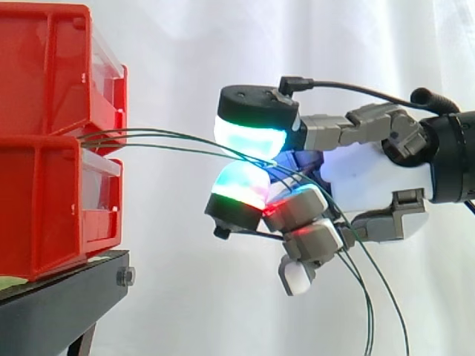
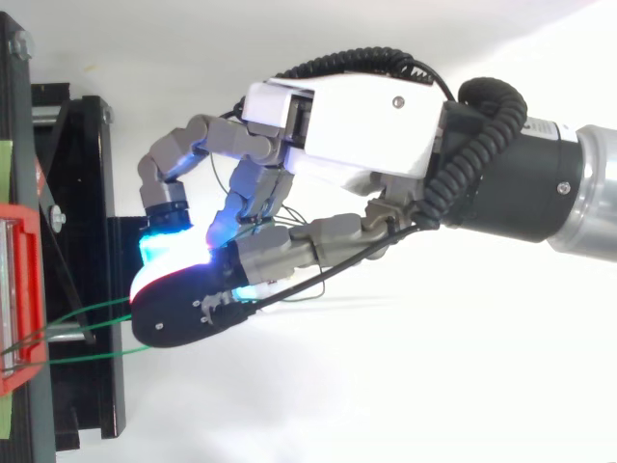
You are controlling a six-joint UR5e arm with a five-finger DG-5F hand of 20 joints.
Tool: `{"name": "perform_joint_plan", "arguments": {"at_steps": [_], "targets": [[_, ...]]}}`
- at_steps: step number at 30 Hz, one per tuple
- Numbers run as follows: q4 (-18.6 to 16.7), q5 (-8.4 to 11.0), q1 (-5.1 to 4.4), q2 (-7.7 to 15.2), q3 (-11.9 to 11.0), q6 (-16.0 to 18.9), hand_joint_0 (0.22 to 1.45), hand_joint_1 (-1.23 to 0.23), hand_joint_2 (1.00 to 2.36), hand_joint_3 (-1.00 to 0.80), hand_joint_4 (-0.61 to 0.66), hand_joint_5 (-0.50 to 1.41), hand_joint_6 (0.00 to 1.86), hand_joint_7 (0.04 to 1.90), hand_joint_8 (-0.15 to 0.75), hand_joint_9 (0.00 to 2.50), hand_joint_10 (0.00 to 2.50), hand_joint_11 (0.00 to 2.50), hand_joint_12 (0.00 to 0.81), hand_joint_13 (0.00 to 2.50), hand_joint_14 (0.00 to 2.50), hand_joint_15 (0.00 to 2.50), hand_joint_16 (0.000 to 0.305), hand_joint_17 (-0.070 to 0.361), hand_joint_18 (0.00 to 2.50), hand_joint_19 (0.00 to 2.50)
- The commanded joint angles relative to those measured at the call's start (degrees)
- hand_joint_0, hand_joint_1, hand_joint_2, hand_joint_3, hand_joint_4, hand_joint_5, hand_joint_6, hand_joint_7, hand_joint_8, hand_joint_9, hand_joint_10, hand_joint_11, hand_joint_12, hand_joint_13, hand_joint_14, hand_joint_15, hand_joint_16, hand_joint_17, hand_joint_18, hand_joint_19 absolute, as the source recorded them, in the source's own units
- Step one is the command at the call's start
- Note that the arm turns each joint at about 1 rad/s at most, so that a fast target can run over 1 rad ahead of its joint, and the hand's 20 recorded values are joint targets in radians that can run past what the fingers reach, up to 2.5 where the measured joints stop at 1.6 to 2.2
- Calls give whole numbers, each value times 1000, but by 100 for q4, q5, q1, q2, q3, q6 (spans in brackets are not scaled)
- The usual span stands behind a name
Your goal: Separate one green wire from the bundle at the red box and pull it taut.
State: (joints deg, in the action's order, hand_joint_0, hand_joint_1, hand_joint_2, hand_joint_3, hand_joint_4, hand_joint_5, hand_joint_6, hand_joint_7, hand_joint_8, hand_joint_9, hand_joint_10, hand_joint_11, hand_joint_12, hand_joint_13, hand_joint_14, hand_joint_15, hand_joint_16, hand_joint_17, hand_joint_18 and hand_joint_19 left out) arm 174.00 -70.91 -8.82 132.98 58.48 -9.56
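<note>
The hand point(image 1: 371, 182) is clenched, its glowing fingertips point(image 1: 249, 133) pinching the green wires point(image 1: 163, 139) that reach it from between the stacked red bins point(image 1: 44, 141) beyond its fingertips. The pads hide the pinch itself, so how many strands are caught is unclear, perhaps more than one. Below the hand, loose ends hang, cut off at the side view's lower edge.

A black stand point(image 1: 63, 304) sits at 7 o'clock in the side view — a silver bolt point(image 1: 125, 277) at its front corner, a pale green strip point(image 1: 9, 284) lying on top. A white curtain point(image 1: 185, 44) hangs behind, from 12 round to 5 o'clock.
</note>
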Motion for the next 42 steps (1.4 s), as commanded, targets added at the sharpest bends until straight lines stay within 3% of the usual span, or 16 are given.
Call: {"name": "perform_joint_plan", "arguments": {"at_steps": [1,7,15,24,37,42], "targets": [[28,-54,3,0,-135,-20,624,-762,1016,-309,210,-210,888,1257,351,1230,24,1339,381,1350,28,1004,62,139,987,515],[362,-72,-23,0,-285,-99,616,-735,1011,-384,223,-212,892,1225,351,1222,23,1337,384,1344,29,1004,61,138,982,519],[608,-72,-32,-9,-425,-134,569,-520,1009,-414,228,-208,885,1226,350,1260,23,1349,393,1379,28,1008,64,144,1013,537],[608,-72,-32,0,-425,-117,588,-626,1022,-224,227,-206,883,1280,356,1249,24,1340,393,1375,27,1011,63,143,1009,532],[635,-45,-32,0,-417,-161,613,-697,1023,-198,164,-212,897,1258,352,1224,23,1350,384,1349,29,998,62,140,987,517],[617,-37,-41,0,-381,-143,591,-635,1017,-306,219,-212,898,1221,356,1235,24,1341,391,1346,29,1000,62,141,987,524]]}}
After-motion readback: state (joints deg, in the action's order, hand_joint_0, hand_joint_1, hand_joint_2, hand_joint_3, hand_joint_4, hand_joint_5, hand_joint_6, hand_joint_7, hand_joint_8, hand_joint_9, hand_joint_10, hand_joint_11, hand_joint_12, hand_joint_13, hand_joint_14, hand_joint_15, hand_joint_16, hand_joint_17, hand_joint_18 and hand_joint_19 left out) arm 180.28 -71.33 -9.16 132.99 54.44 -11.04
